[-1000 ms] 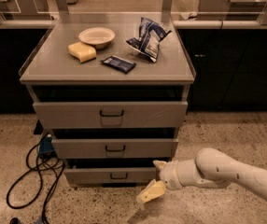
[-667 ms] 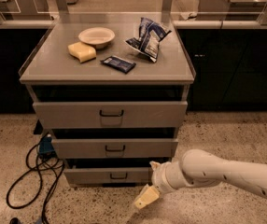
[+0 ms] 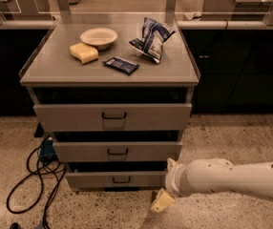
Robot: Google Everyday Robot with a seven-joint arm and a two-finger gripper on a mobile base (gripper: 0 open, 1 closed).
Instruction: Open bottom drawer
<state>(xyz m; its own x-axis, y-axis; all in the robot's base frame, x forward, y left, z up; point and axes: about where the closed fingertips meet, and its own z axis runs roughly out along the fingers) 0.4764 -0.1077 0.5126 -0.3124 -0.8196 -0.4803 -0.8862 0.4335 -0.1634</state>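
Observation:
The bottom drawer (image 3: 113, 179) is the slim grey front at the foot of the cabinet, with a small black wire handle (image 3: 121, 180). It sits nearly flush with the two drawers above it. My gripper (image 3: 164, 194) is at the end of the white arm that comes in from the right. It hangs low, just right of the drawer's front and beside its right end, away from the handle. One cream fingertip (image 3: 158, 203) points down toward the floor.
The middle drawer (image 3: 117, 151) and top drawer (image 3: 112, 117) stand above. On the cabinet top lie a bowl (image 3: 99, 36), a yellow sponge (image 3: 84, 53), a dark packet (image 3: 121, 65) and a blue chip bag (image 3: 152, 38). Black cables (image 3: 31, 180) lie on the floor at left.
My gripper and arm have moved slightly right, closer to the bottom drawer's right end. The drawers have not moved.

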